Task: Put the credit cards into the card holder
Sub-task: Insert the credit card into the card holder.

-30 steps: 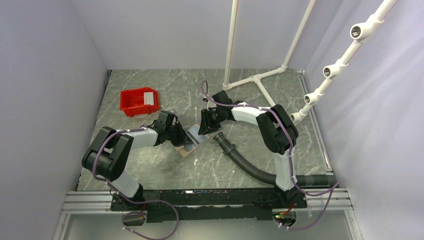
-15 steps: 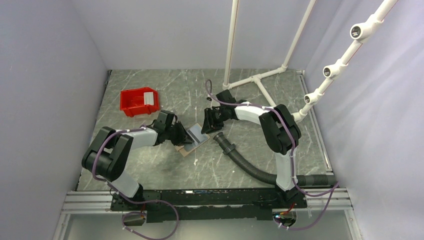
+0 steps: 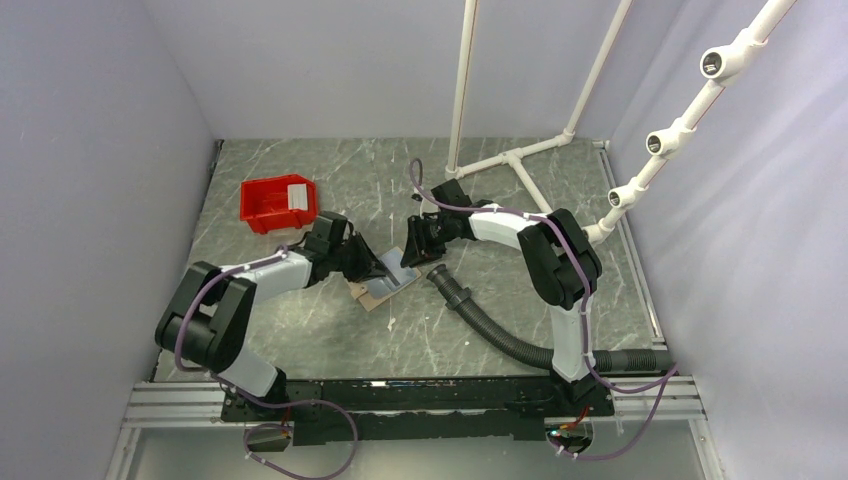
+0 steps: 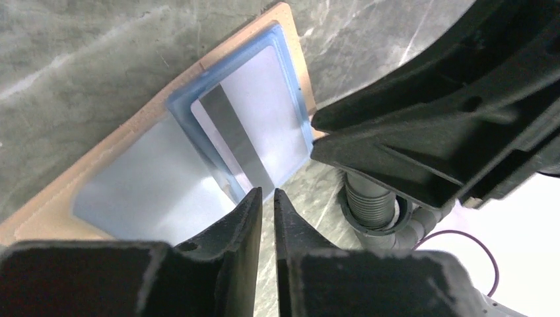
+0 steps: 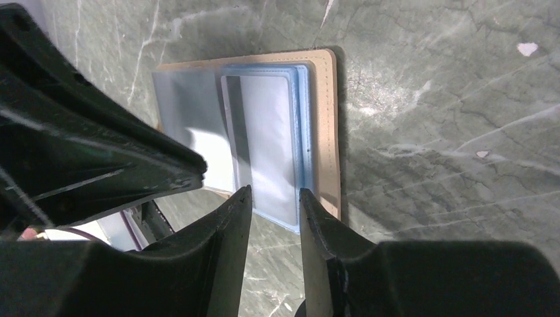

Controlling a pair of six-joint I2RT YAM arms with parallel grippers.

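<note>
On the marble table (image 3: 320, 335), mid-frame, one card (image 4: 264, 112) is seen tucked into the open holder (image 4: 39, 214), the left gripper (image 4: 266, 193) barely parted above it, the right gripper (image 5: 274, 195) spread beside it; the rest is judged outstanding.

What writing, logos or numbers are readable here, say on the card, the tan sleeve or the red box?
No text can be read in any view.
card in the card holder: a dark stripe, no print visible.
red bin: its white label is too small to read.
</note>
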